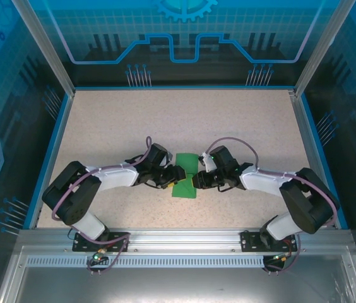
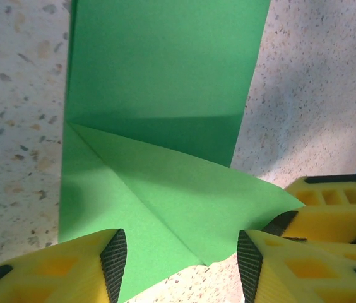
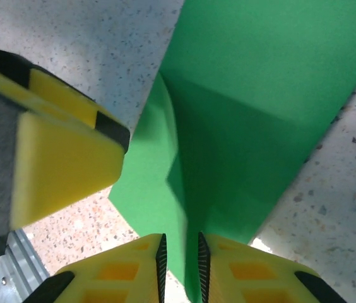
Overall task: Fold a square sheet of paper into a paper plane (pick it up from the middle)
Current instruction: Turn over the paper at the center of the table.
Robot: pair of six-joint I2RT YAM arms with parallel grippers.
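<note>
The bright green square sheet of paper (image 1: 186,178) lies folded on the speckled table between the two grippers. One corner is turned in along a diagonal crease (image 2: 165,208), and it is no slim paper plane shape. My left gripper (image 2: 181,262) is open, its fingers straddling the point of that folded corner just above the paper. My right gripper (image 3: 179,265) faces it from the other side with its jaws narrowly open. A raised flap of the paper (image 3: 228,158) runs between its pads, close to the right one. The left gripper's finger (image 3: 64,164) is close by.
The speckled tabletop (image 1: 165,120) spreads behind the paper, edged by a blue rim (image 1: 55,145) and metal frame posts. A metal rail (image 1: 178,240) with both arm bases runs along the near edge. The right gripper's yellow fingers (image 2: 336,208) crowd the paper's corner.
</note>
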